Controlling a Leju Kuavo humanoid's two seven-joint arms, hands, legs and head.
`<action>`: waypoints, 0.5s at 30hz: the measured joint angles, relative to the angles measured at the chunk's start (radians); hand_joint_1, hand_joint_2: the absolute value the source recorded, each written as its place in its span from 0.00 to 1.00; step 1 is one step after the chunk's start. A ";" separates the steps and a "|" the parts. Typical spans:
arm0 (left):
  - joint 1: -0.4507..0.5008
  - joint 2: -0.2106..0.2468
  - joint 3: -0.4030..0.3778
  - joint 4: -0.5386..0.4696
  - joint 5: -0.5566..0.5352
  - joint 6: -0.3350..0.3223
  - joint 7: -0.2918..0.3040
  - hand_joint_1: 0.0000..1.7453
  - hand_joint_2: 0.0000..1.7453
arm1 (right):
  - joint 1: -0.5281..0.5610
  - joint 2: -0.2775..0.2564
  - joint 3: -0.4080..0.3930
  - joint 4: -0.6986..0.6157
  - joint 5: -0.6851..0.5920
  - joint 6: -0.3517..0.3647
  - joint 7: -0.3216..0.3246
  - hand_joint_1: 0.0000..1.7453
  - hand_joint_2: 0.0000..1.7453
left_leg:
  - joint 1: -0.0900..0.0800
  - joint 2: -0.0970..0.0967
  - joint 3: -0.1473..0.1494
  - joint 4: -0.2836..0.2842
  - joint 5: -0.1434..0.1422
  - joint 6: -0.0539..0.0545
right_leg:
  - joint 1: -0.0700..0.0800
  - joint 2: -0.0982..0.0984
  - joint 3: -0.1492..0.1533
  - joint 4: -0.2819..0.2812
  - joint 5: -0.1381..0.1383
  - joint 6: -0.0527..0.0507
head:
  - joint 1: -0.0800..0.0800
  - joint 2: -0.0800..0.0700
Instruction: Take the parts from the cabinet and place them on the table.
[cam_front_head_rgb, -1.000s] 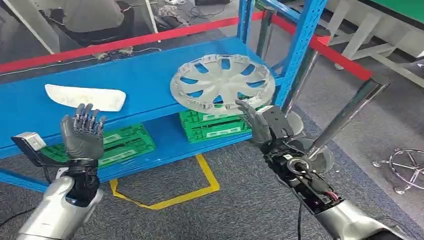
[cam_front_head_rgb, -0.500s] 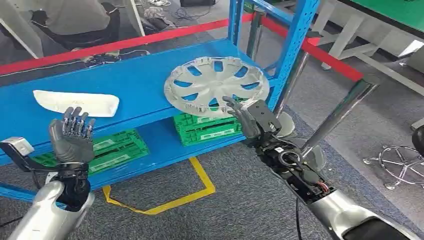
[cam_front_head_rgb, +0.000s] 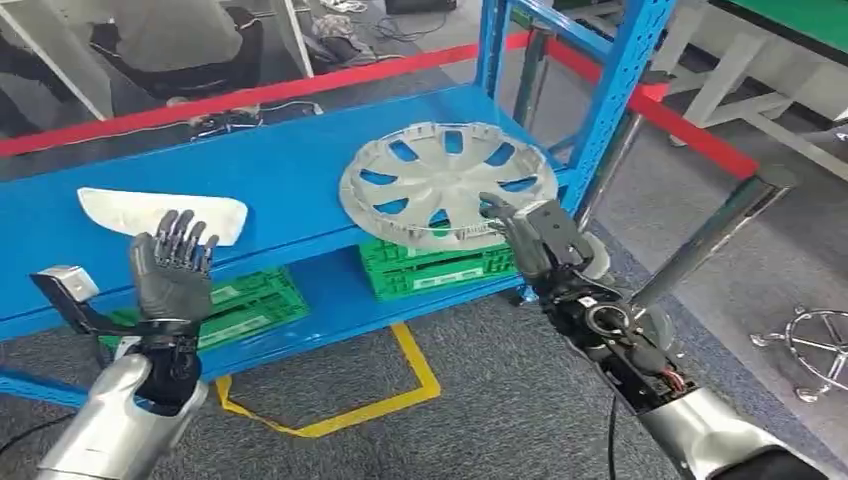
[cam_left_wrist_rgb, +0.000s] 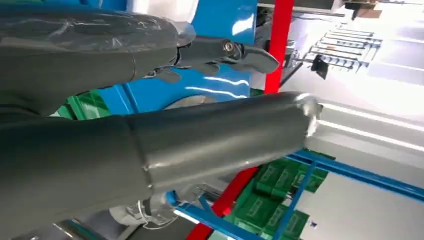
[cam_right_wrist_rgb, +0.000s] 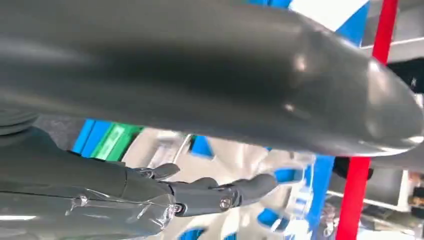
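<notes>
Grey hubcap (cam_front_head_rgb: 447, 184) overhangs the blue shelf (cam_front_head_rgb: 280, 170) edge at centre frame; right hand (cam_front_head_rgb: 525, 235) fingers apart at its rim, left hand (cam_front_head_rgb: 172, 268) spread, empty, so a one-sided nudge could tip it off.

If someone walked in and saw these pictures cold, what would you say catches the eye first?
Most striking is the silver wheel cover lying flat near the right end of the blue shelf, with the right hand raised at its near rim. Further left on that shelf lies a long white part, and the left hand is held up in front of it, fingers apart and holding nothing.
</notes>
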 joint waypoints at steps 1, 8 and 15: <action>-0.001 0.000 0.000 0.000 0.000 0.000 0.000 0.00 0.00 | -0.002 0.000 -0.002 0.000 0.000 -0.001 -0.001 0.00 0.00 | 0.001 0.000 -0.015 0.036 -0.016 -0.006 | -0.001 0.000 0.004 -0.002 -0.003 -0.004 | -0.005 0.000; 0.007 0.003 0.000 -0.001 -0.007 -0.001 0.003 0.00 0.00 | -0.003 0.000 -0.001 0.000 0.000 -0.001 0.006 0.00 0.00 | 0.005 0.000 -0.161 0.194 0.019 -0.006 | 0.000 0.004 0.032 -0.002 -0.027 -0.013 | -0.042 0.000; 0.002 0.004 0.000 -0.005 -0.012 -0.002 0.008 0.00 0.00 | -0.002 -0.001 -0.001 -0.004 0.000 -0.003 0.015 0.00 0.00 | 0.004 -0.001 -0.055 -0.021 0.076 0.023 | 0.009 0.007 0.055 -0.016 -0.054 0.020 | -0.046 0.000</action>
